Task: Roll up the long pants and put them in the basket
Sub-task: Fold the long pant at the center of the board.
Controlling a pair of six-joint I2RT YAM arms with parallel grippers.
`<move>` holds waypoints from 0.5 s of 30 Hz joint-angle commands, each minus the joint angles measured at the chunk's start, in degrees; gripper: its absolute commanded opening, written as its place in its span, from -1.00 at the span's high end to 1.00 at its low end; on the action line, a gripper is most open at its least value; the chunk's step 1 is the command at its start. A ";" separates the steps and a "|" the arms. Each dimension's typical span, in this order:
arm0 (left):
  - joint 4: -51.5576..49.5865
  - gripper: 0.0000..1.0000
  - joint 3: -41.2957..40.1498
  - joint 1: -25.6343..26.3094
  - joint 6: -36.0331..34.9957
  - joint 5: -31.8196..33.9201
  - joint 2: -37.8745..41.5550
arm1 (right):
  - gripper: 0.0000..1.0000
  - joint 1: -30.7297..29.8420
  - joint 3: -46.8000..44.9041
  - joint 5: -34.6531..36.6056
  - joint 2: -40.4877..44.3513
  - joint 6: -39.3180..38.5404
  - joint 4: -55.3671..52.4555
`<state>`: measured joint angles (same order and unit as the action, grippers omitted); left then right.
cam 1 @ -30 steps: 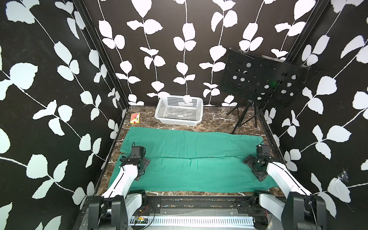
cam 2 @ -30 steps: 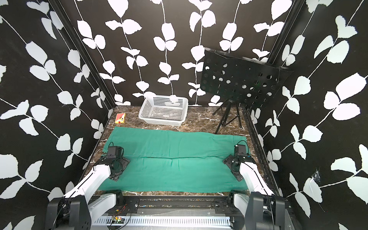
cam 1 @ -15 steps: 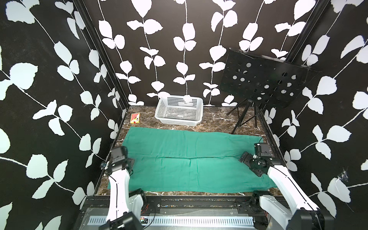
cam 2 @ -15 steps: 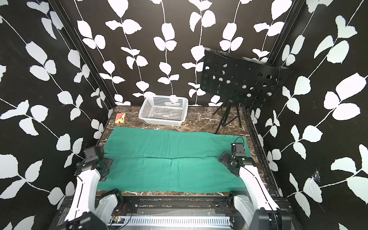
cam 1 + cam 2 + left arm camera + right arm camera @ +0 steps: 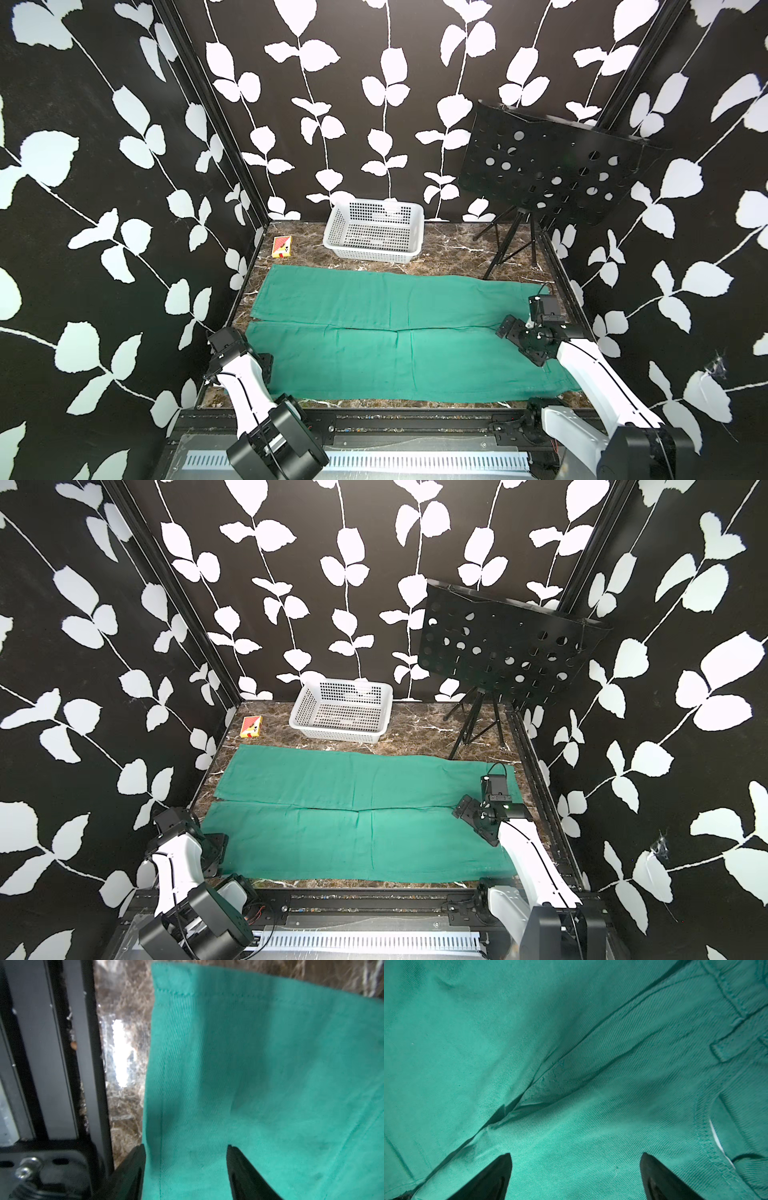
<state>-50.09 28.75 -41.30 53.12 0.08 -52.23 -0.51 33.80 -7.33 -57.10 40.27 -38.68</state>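
Black walls (image 5: 104, 249) with white leaf vines, brown marble tabletop (image 5: 453, 251) — black perforated music stand (image 5: 552, 166) in the far corner

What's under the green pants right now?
The long pants lie flat on the brown marble tabletop, which shows around their edges. Whatever lies beneath the cloth is covered; no bulges show.

We're looking into a robotics lab test cell here, not anybody's home: backdrop walls (image 5: 374, 124) in black, printed with white leaves, are boxing in a marble-look tabletop (image 5: 449, 253). Black metal frame posts (image 5: 216, 124) are running up the corners, and two white robot arms, the left arm (image 5: 245, 382) and the right arm (image 5: 590, 368), are reaching in from a black mounting rail (image 5: 415, 427) along the near edge. Props are sitting staged: the long pants (image 5: 374, 332) lying flat, a white basket (image 5: 374, 250), a small card box (image 5: 281, 246), and a perforated music stand (image 5: 548, 166) standing in the far corner
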 commanded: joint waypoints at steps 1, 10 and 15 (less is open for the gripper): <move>-2.56 -0.22 -1.25 -0.36 1.66 1.68 1.59 | -0.98 -0.37 2.23 0.76 1.57 -0.01 -1.75; 6.91 0.03 -7.03 -0.76 3.08 -1.67 -2.36 | -0.98 -0.39 2.92 1.21 2.26 0.60 -2.98; 7.32 0.43 -7.02 -0.71 1.68 -3.09 -2.17 | -0.98 -0.42 4.73 3.54 1.95 -0.02 -4.68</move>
<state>-47.20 24.10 -41.93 55.18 0.30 -53.82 -0.56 34.87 -6.66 -55.40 40.47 -41.58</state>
